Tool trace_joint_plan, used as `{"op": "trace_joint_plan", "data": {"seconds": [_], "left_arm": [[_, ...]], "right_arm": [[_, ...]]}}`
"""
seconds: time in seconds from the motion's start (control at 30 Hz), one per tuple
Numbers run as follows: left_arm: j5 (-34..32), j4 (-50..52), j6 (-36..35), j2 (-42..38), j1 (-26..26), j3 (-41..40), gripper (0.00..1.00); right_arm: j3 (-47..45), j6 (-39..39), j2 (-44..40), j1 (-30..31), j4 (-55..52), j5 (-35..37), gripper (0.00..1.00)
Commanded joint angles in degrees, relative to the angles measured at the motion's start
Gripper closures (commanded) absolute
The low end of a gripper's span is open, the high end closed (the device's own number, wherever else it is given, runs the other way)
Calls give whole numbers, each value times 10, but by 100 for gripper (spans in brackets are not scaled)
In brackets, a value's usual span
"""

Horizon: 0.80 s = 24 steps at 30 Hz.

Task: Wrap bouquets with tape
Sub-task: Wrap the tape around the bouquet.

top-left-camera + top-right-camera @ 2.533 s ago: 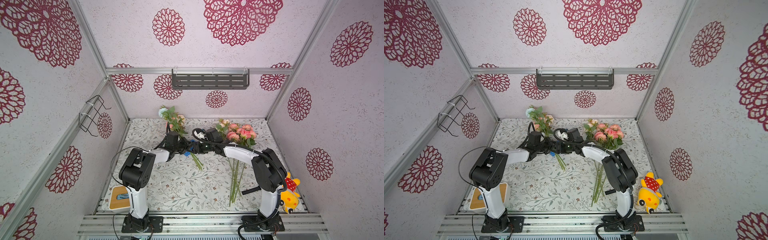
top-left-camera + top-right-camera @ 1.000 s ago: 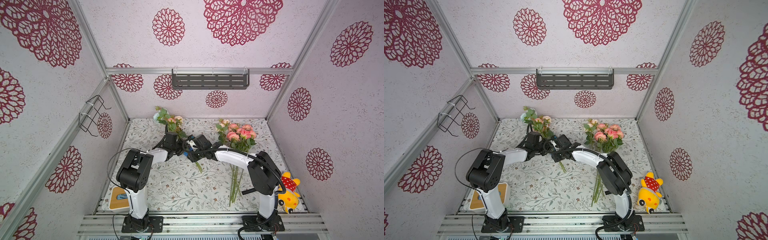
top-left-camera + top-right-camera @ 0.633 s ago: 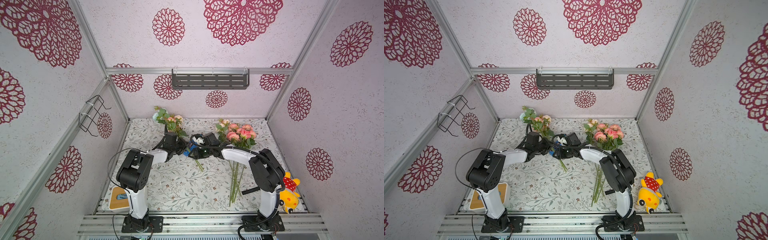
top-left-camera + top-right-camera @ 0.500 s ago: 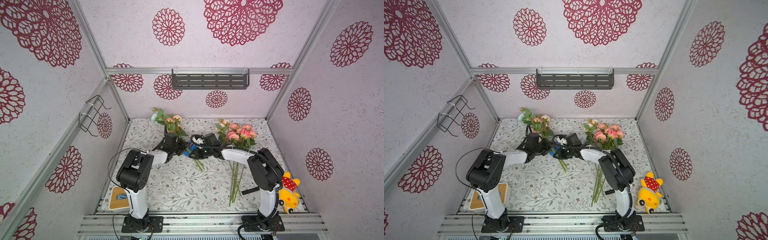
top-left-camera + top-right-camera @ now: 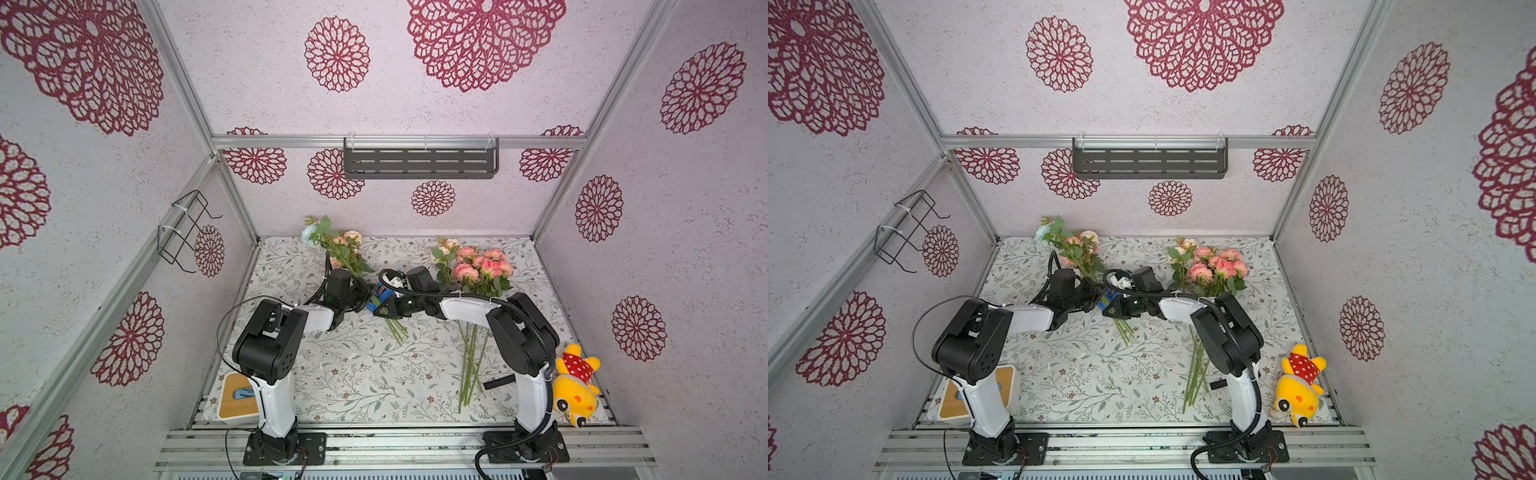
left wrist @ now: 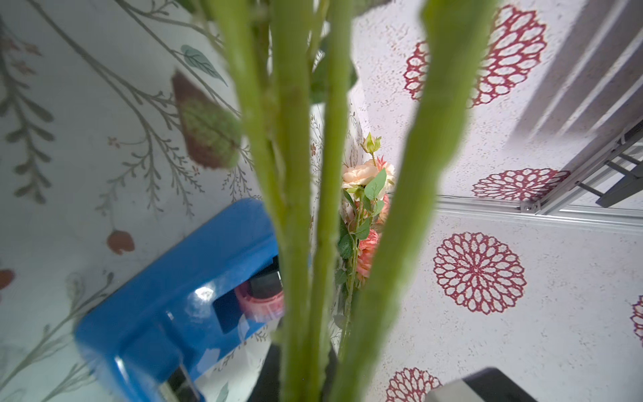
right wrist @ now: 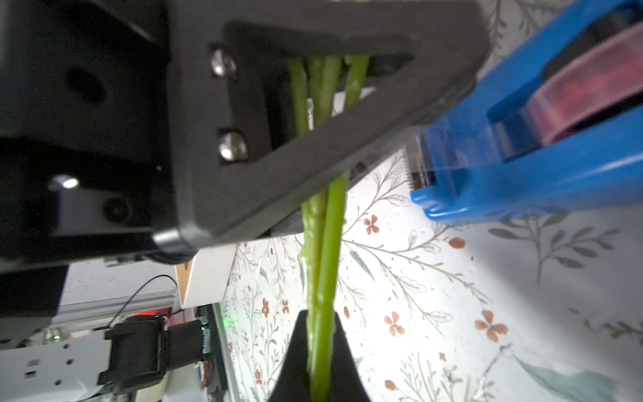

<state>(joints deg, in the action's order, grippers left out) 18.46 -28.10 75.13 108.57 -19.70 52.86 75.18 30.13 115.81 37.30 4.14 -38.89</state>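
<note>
Both arms share one build: glossy white shells on the long links, matt black blocky housings at the joints, and flat black base plates (image 5: 286,446) with bolts. The left arm (image 5: 270,345) has a thin black cable (image 5: 220,328) looping free beside its shoulder housing. The right arm (image 5: 519,336) has a thick black ribbed hose (image 5: 478,459) running down to its foot. The left gripper (image 5: 362,296) has black fingers shaped as open triangular frames, one fixed by two silver screws (image 7: 222,64). The right gripper (image 5: 388,311) is black too.

Glossy, smooth plastic — the tape (image 6: 156,313)
</note>
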Motion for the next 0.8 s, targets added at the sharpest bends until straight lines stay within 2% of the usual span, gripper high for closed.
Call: {"op": "trace_joint_plan", "data": {"seconds": [0.0,0.07,0.13,0.27,0.4,0.57,0.77], "left_arm": [[9,-49,-4,-12,3,5,100],[4,-7,-24,-22,3,16,83],[-7,54,-46,-33,3,28,73],[-22,136,-66,-36,7,48,60],[-21,177,-72,-27,6,71,47],[-8,157,-61,-22,6,75,49],[7,113,-40,-16,6,65,65]], "right_arm": [[32,-71,-22,5,-124,140,100],[49,-109,-31,21,-175,214,100],[61,-143,-40,45,-210,290,100],[82,-194,-51,98,-246,425,100],[83,-216,-60,136,-239,495,100],[54,-251,-71,160,-176,525,100],[30,-288,-83,177,-112,534,100]]}}
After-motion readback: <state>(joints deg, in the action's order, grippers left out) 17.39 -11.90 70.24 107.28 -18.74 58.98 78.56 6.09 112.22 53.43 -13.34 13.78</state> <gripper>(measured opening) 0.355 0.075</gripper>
